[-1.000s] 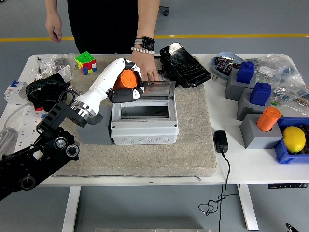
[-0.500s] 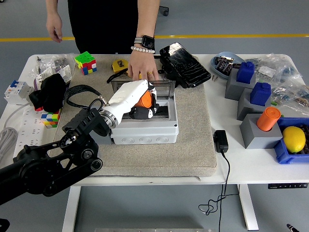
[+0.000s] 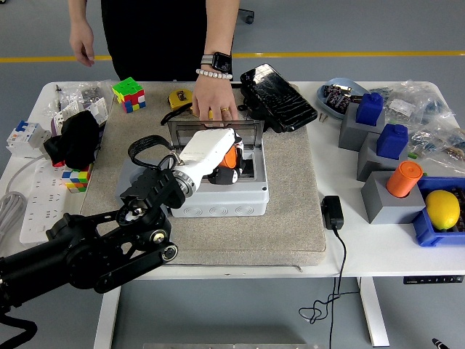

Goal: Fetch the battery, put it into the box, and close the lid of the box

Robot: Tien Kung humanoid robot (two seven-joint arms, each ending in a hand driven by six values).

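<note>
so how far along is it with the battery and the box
Fetching looks done: the left hand grips the orange battery and has it down inside the open grey box. In hand is the placing, since the fingers are closed around the battery, so it is not released. Left to do: let go, pull out, and close the clear lid, which a person's hand holds upright at the back.
</note>
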